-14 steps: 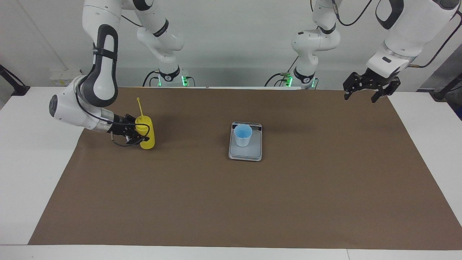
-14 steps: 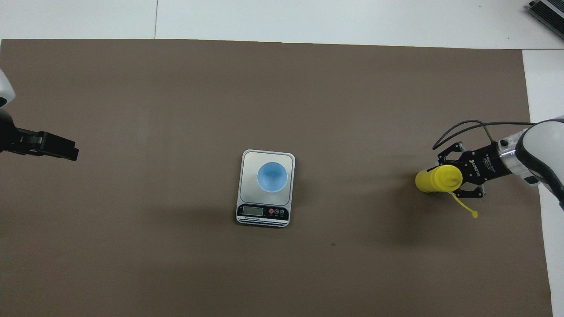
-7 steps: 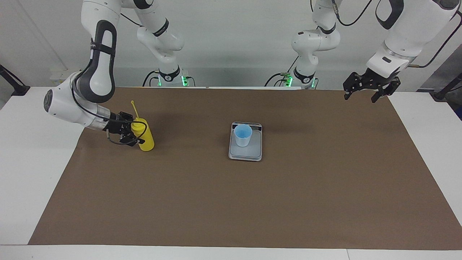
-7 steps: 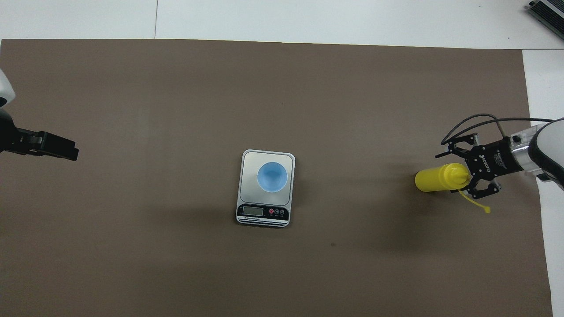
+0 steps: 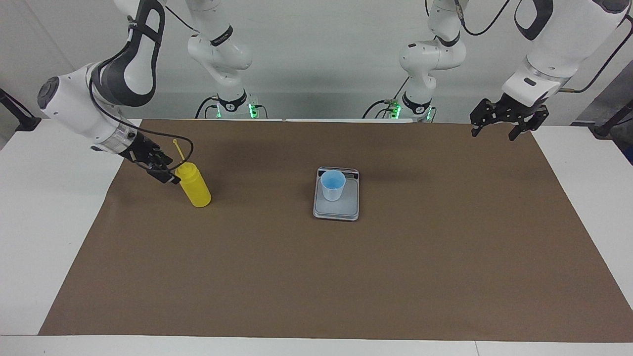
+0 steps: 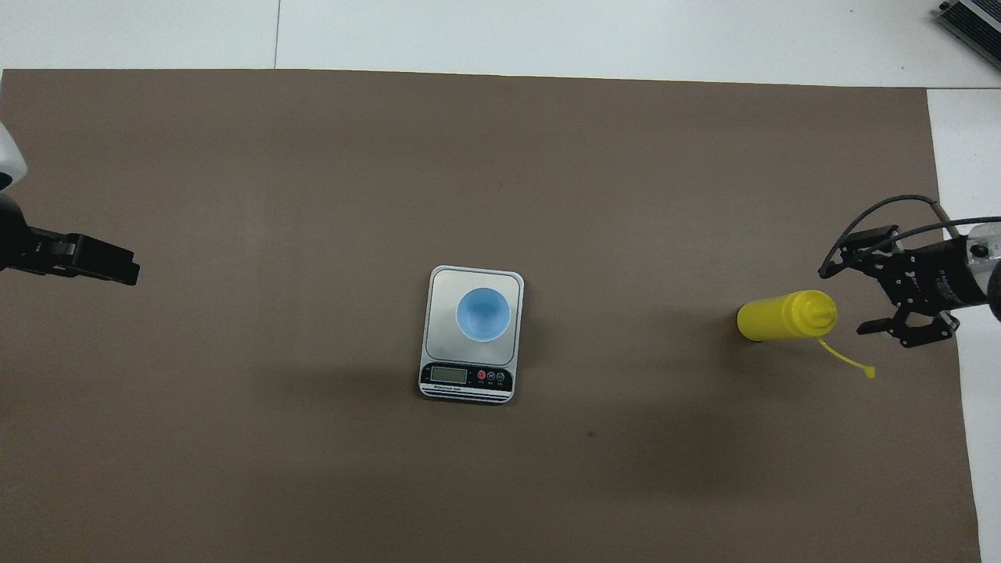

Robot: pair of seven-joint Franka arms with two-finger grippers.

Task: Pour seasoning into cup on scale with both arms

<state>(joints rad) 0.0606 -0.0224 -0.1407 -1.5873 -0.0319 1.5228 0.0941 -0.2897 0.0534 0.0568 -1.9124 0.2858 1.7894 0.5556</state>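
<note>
- Right pincer (image 5: pixel 165 169) is spread open and empty, up beside the nozzle of the yellow squeeze bottle (image 5: pixel 195 187), not touching it as far as I can tell.
- The bottle stands upright on the brown mat (image 5: pixel 316 277) toward the right arm's end of the tabletop, its cap strap (image 6: pixel 846 360) dangling free.
- Left pincer (image 5: pixel 509 120) waits in the air over the mat's corner at its own end, fingers apart, holding nothing.
- The light blue cup (image 5: pixel 333 184) sits on the kitchen scale (image 5: pixel 336 210) mid-mat, well apart from the bottle.
- Step in hand, my guess: either the pour is done and the bottle's been parked, or it's a re-grip (can't see into the cup well enough to say). If seasoning is still owed, the next move needs a fresh, square grasp on the bottle's body, then a carry over the cup.
- Versus a second ago: the right pincer was clamped around the bottle; it has since let go and pulled up and away. The bottle has tipped slightly toward the right arm's side, settling upright; the cup, scale and left arm haven't budged.
</note>
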